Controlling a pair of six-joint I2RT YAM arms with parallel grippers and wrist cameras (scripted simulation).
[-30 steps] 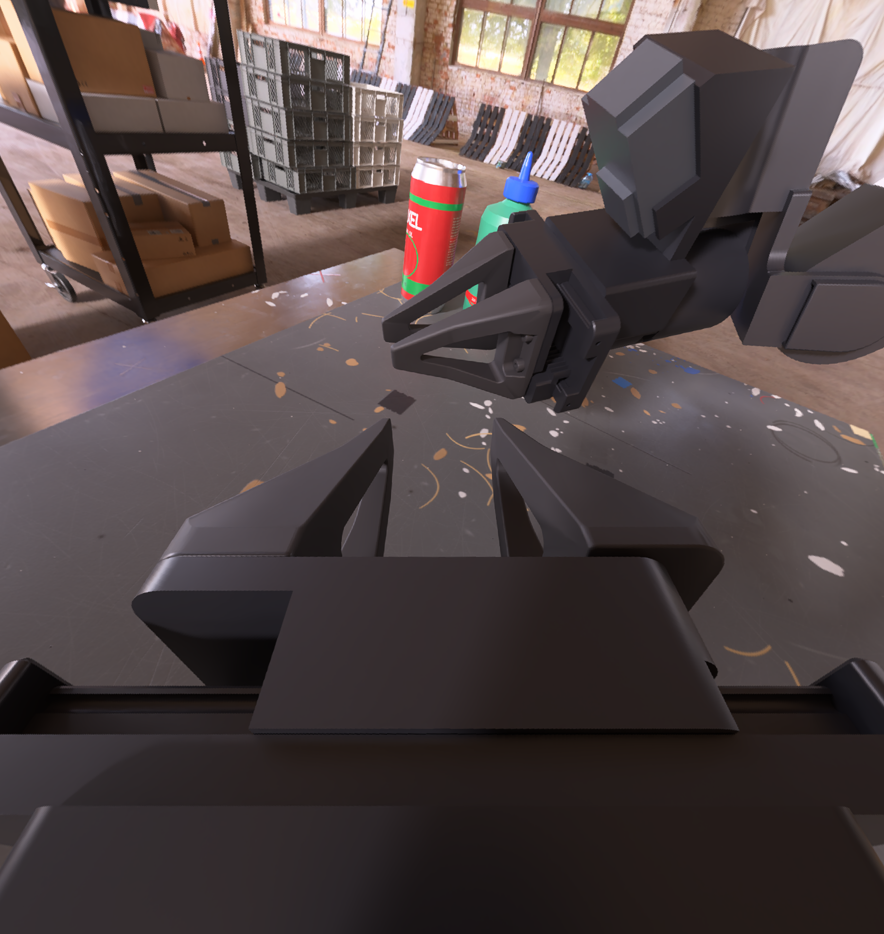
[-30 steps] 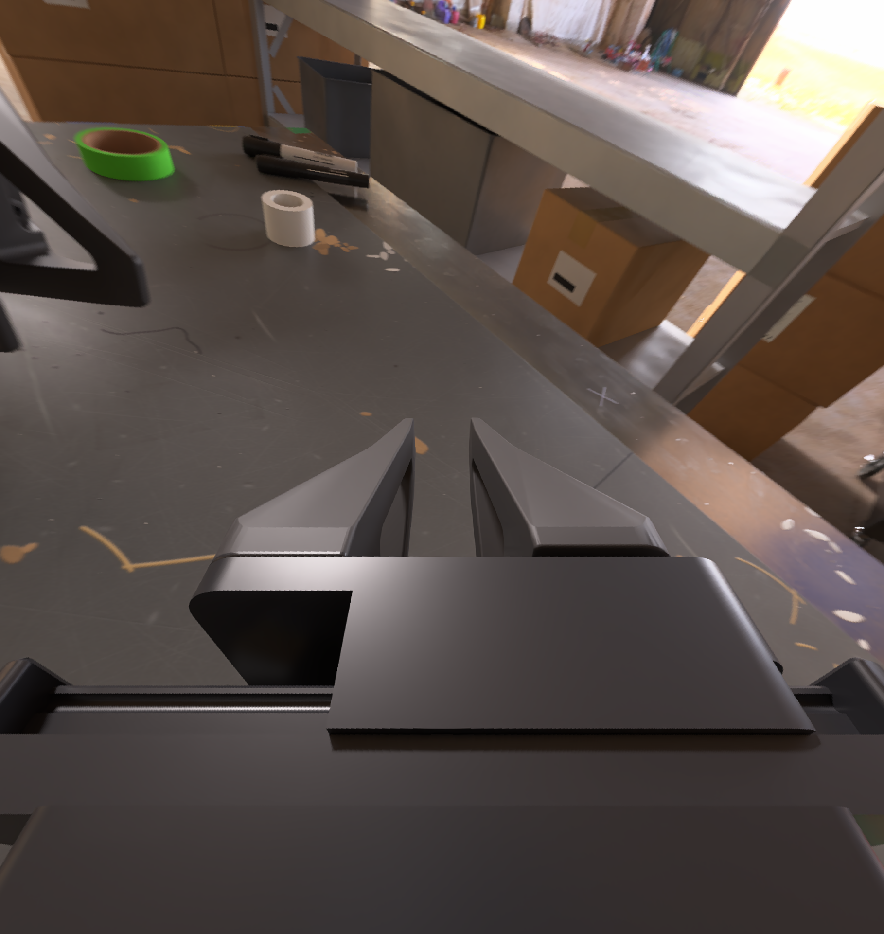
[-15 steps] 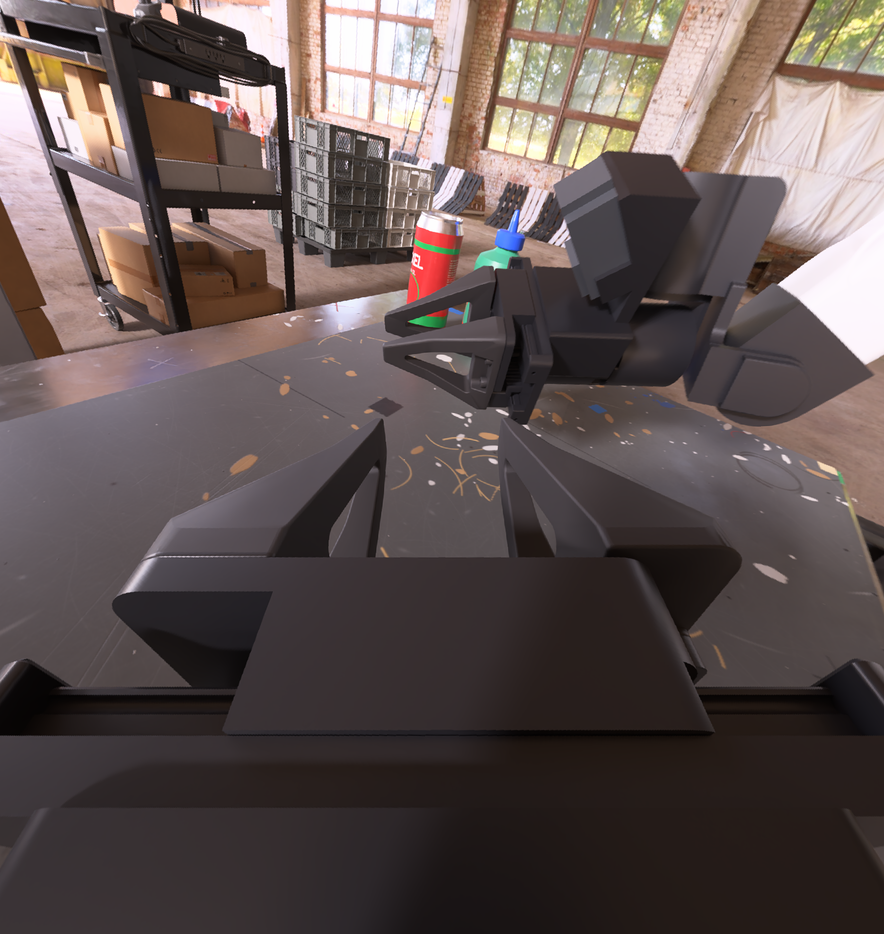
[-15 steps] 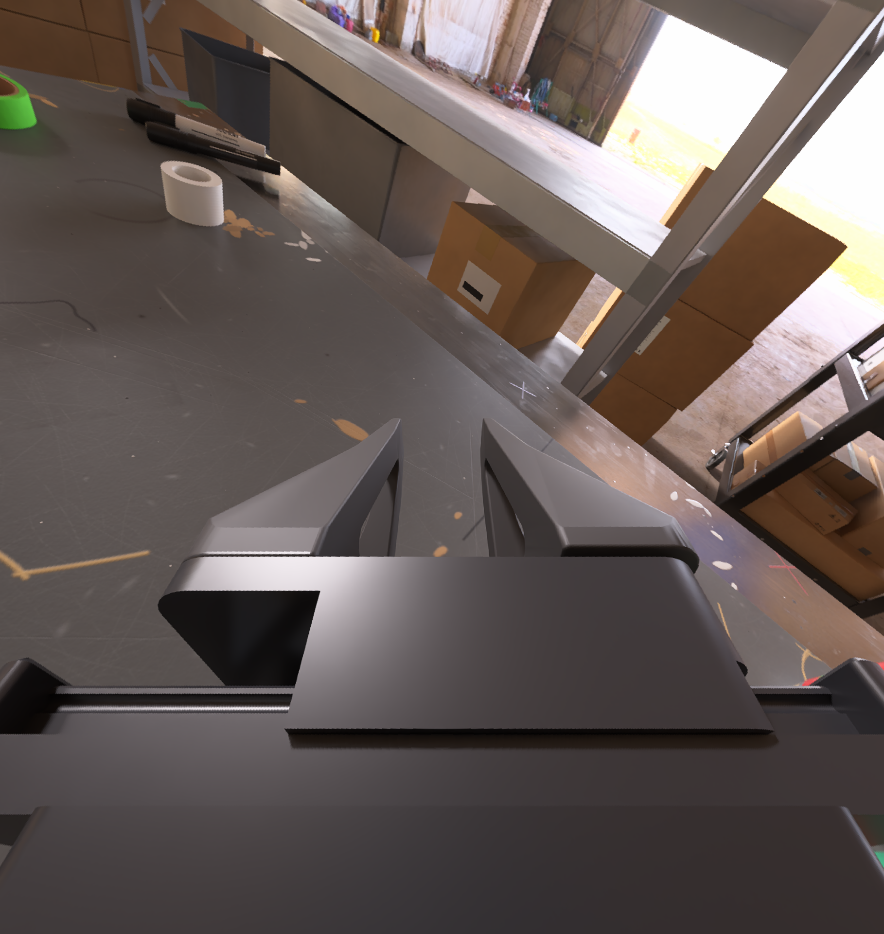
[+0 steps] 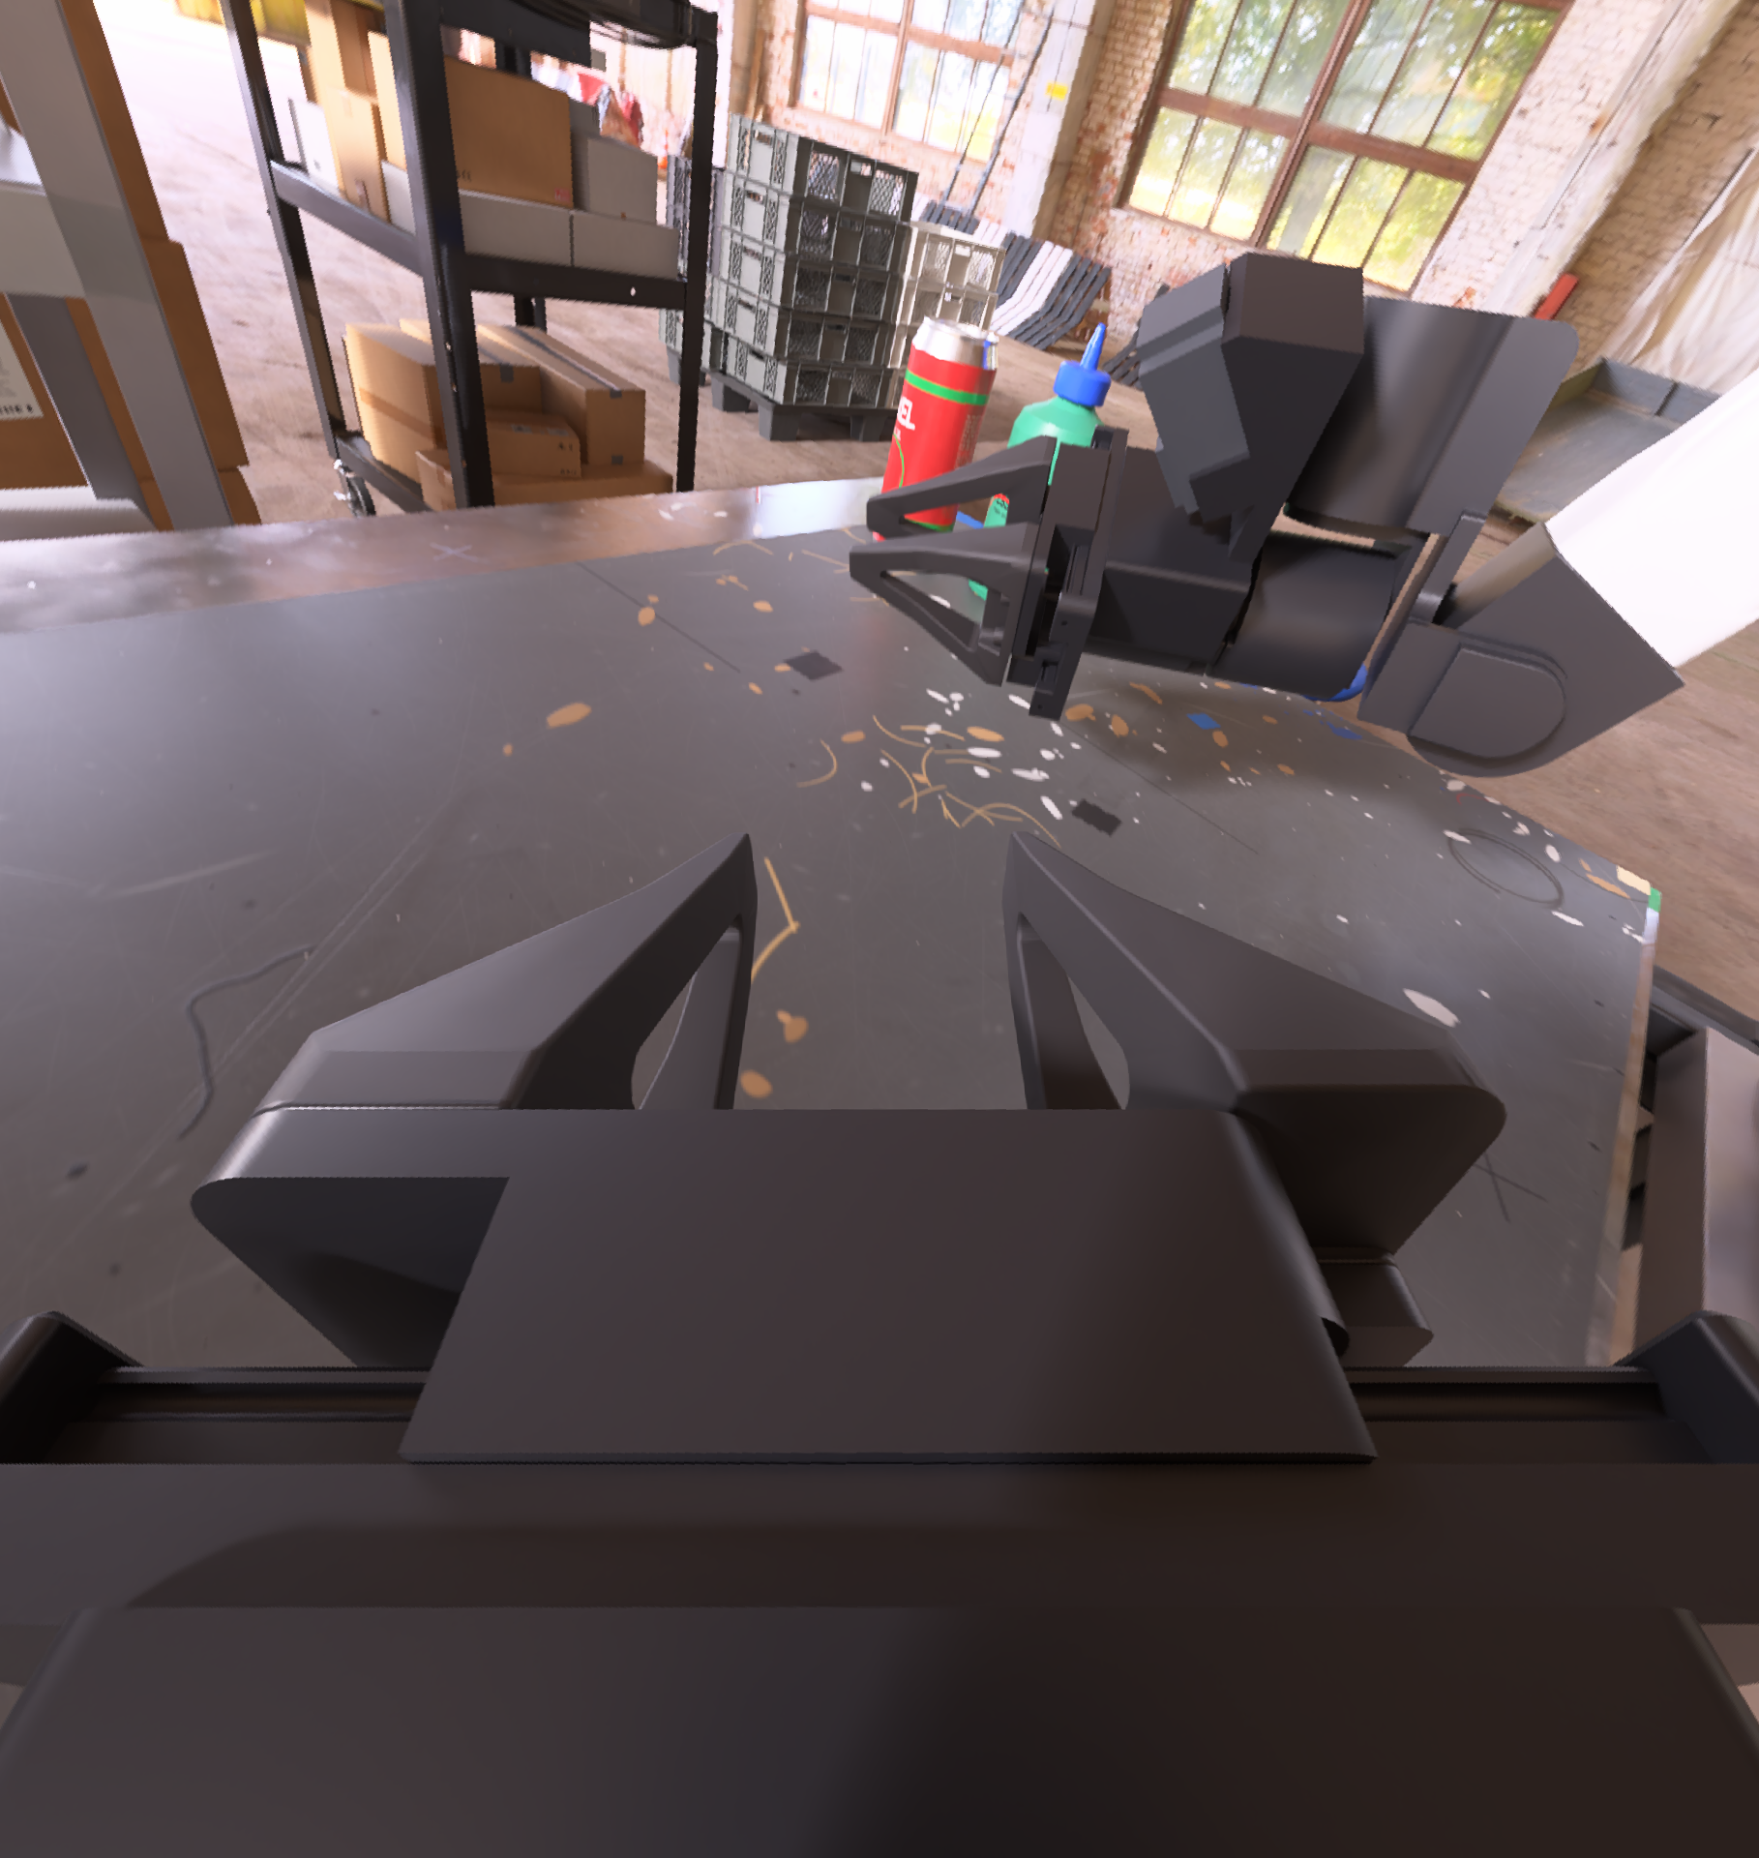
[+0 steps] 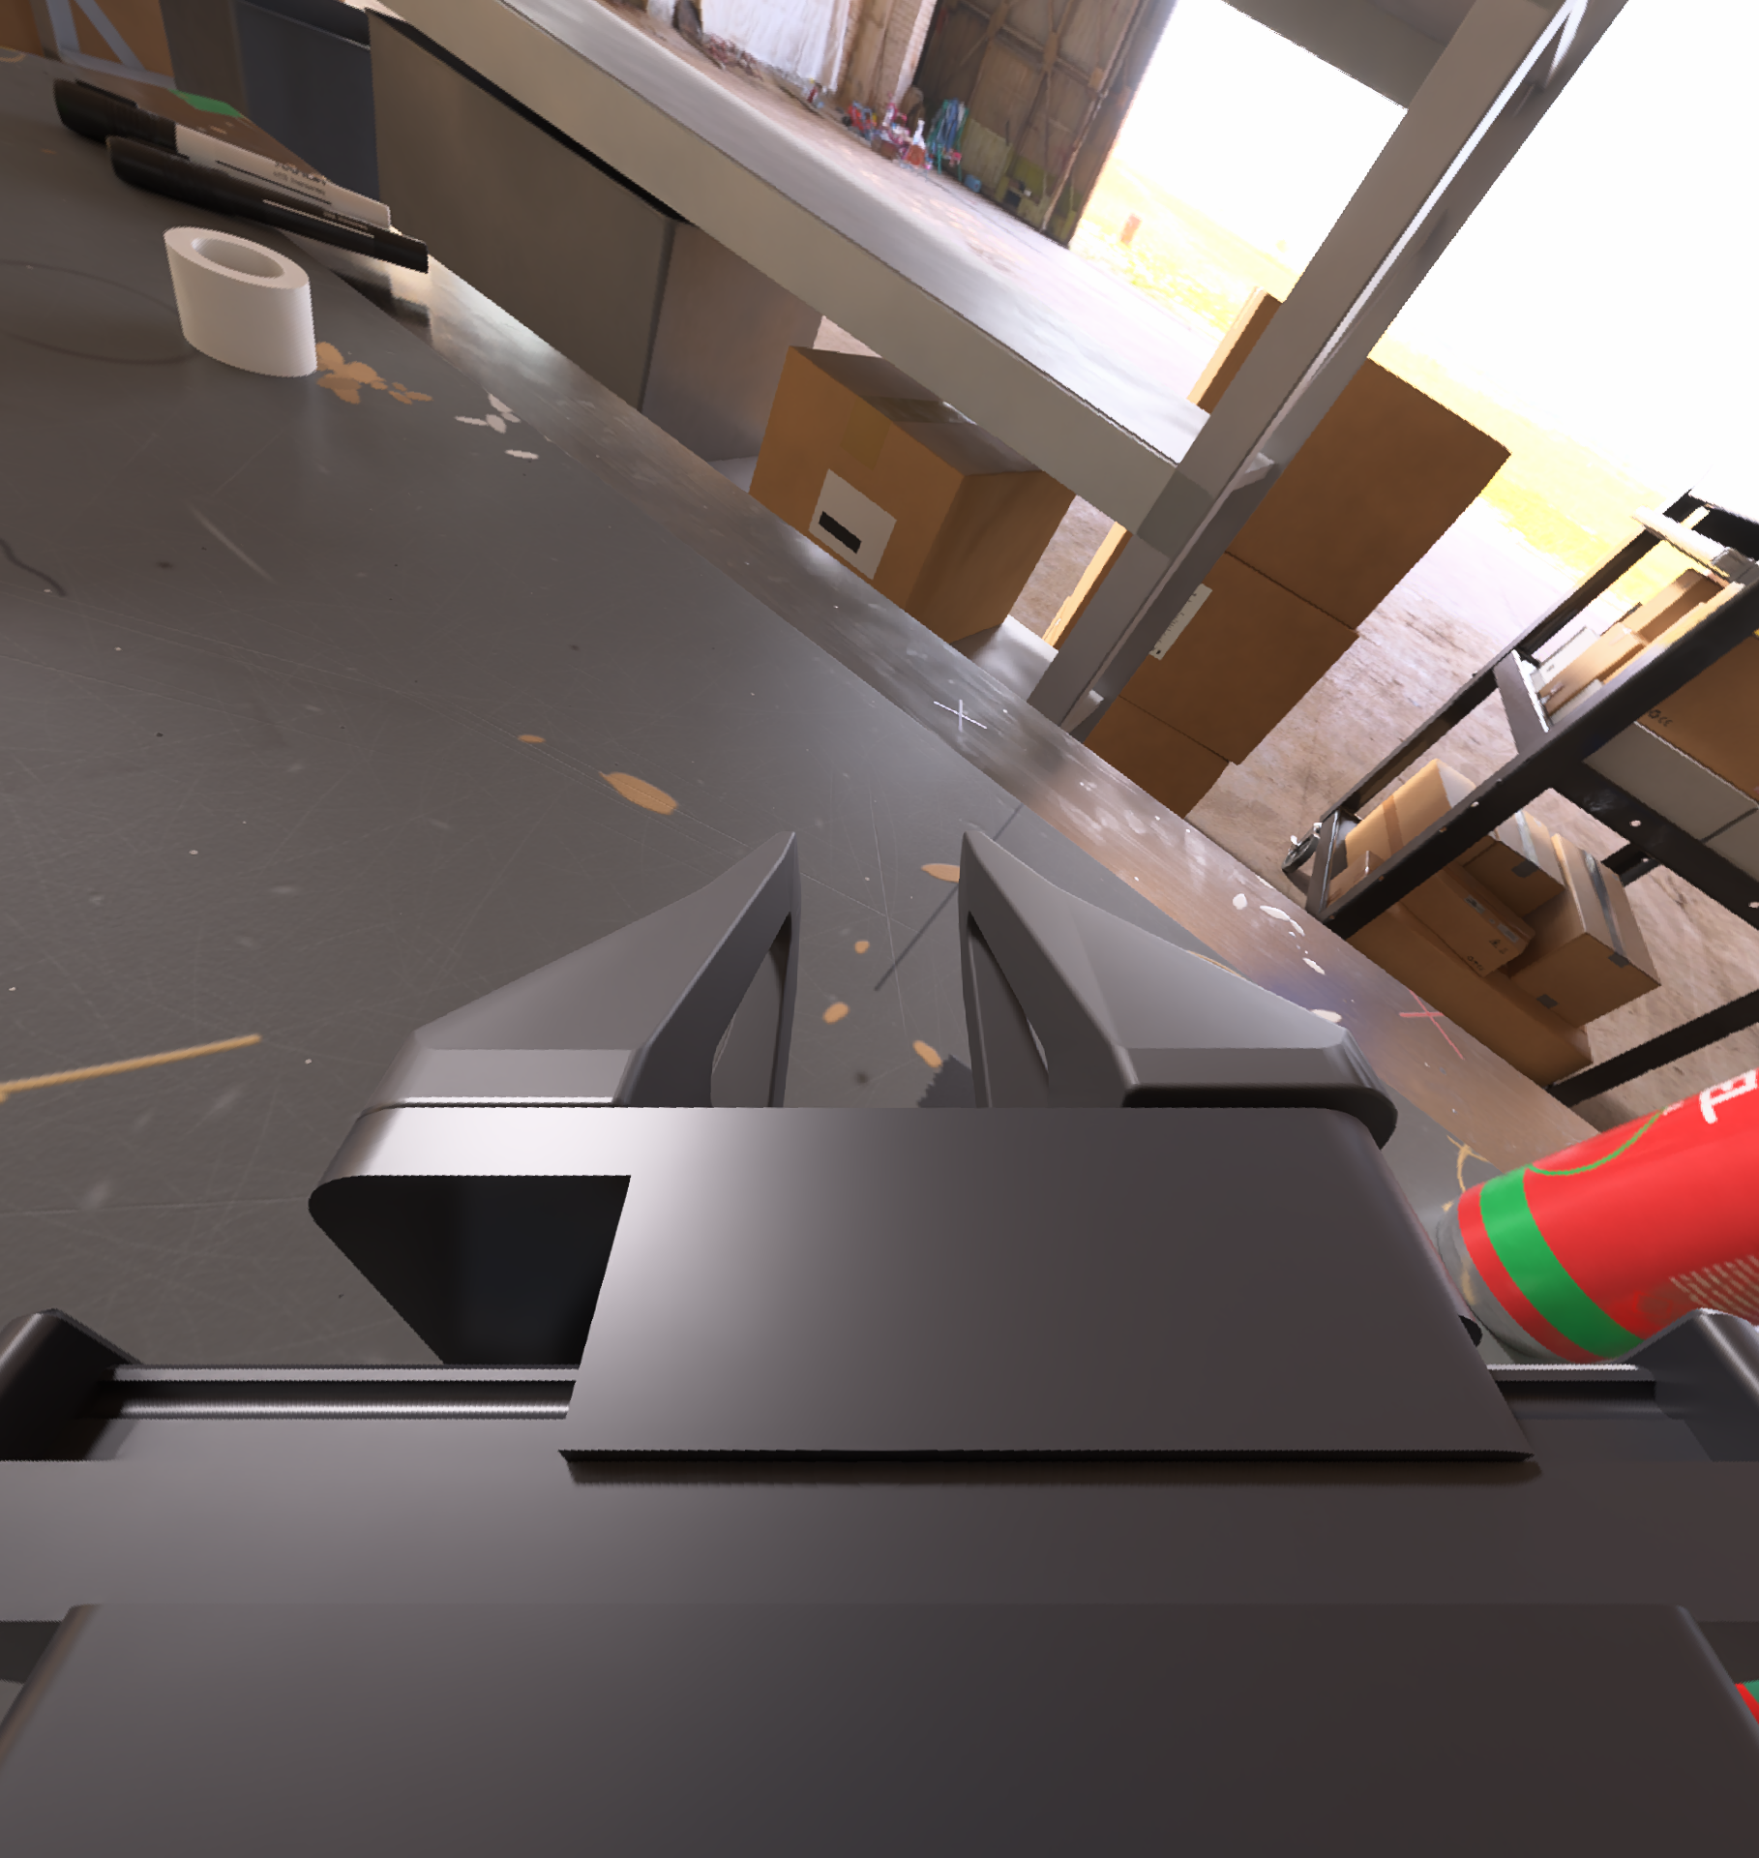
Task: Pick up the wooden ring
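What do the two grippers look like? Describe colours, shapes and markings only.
The left gripper has matte charcoal, wedge-shaped fingers with triangular cut-outs on a flat sliding rail. The right gripper matches, lit greyer; the left wrist view shows its blocky dark body and white arm sleeve. No markings or cables visible.

On the table (image 5: 252, 804) in the left wrist view, the can (image 5: 931, 422) stands at one o'clock at the far edge, the squeeze bottle (image 5: 1056, 422) just right of it, both partly behind the right gripper (image 5: 860, 538), with shelving (image 5: 433, 251) beyond at eleven o'clock.
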